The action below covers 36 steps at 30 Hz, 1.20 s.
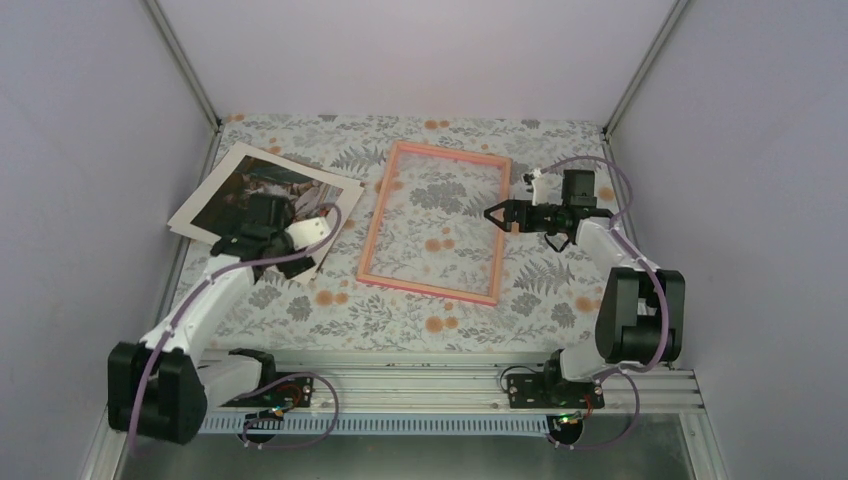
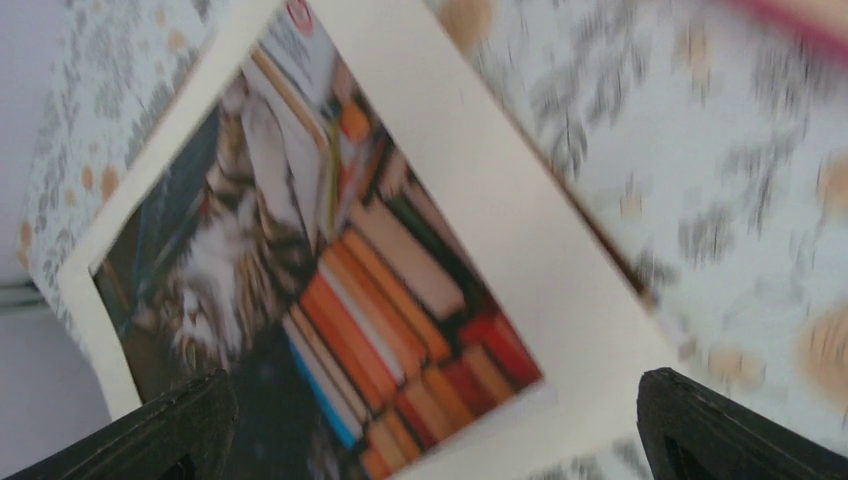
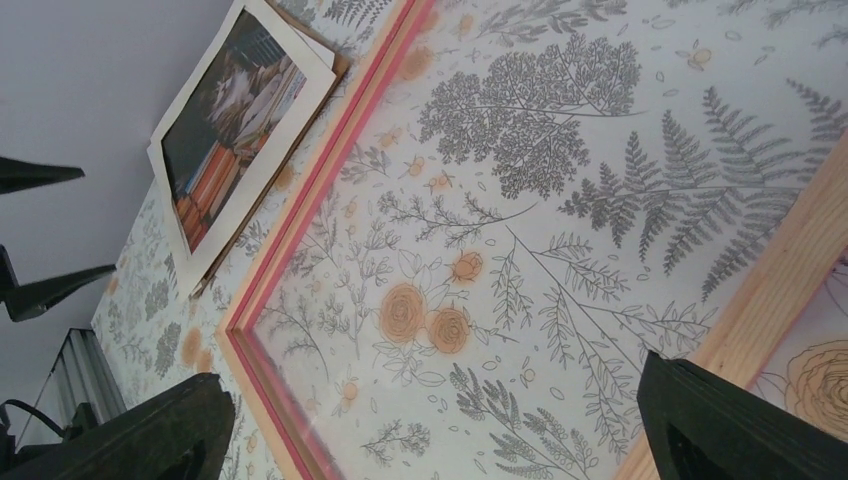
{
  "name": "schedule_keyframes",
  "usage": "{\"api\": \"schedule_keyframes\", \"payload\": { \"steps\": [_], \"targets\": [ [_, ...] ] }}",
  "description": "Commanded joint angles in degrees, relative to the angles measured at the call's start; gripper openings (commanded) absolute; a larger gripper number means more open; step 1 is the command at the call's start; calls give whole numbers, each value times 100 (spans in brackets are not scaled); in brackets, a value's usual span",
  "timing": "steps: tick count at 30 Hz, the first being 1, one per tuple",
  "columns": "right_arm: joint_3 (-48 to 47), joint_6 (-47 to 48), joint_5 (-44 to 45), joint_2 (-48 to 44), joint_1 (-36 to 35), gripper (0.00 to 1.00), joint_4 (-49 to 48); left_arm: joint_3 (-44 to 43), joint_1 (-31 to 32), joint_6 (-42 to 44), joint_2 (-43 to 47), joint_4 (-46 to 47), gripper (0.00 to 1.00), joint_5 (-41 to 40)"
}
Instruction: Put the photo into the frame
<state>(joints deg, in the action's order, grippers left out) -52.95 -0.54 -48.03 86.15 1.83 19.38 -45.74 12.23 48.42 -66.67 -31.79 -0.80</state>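
Robotics lab test cell: plain pale walls (image 1: 80, 150) enclose a floral-covered tabletop (image 1: 450, 330); aluminium mounting rail (image 1: 400, 385) at near edge.

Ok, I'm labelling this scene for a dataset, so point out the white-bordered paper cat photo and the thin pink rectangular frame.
White-bordered paper cat photo (image 2: 400, 290): left wrist view, on the printed stack of books.
Thin pink rectangular frame (image 1: 377, 212): top external view, on its left rail.
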Motion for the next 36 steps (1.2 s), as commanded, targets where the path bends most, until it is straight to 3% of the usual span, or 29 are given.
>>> {"api": "schedule_keyframes", "payload": {
  "steps": [1, 4, 10, 18, 24, 31, 36],
  "targets": [
    [-128, 287, 72, -248, -51, 100, 62, 836, -596, 1888, 804, 284, 100, -3],
    [-36, 210, 91, -300, -51, 100, 6, 1476, -935, 2648, 1351, 740, 98, 146],
    [-68, 126, 116, -315, -53, 100, 68, 2332, -959, 3282, 1773, 1387, 90, 286],
    [-121, 149, 253, -388, -51, 100, 188, 3202, -959, 3916, 1733, 2240, 85, 293],
    [-224, 190, 325, -291, -51, 100, 277, 3653, -950, 4189, 1218, 3340, 75, 244],
    [-413, 336, 272, -138, -51, 99, 453, 3546, -834, 3993, 369, 3745, 51, 220],
    [-418, 318, 199, -118, -51, 98, 400, 3257, -818, 4091, 372, 3024, 32, 581]
  ]
}}
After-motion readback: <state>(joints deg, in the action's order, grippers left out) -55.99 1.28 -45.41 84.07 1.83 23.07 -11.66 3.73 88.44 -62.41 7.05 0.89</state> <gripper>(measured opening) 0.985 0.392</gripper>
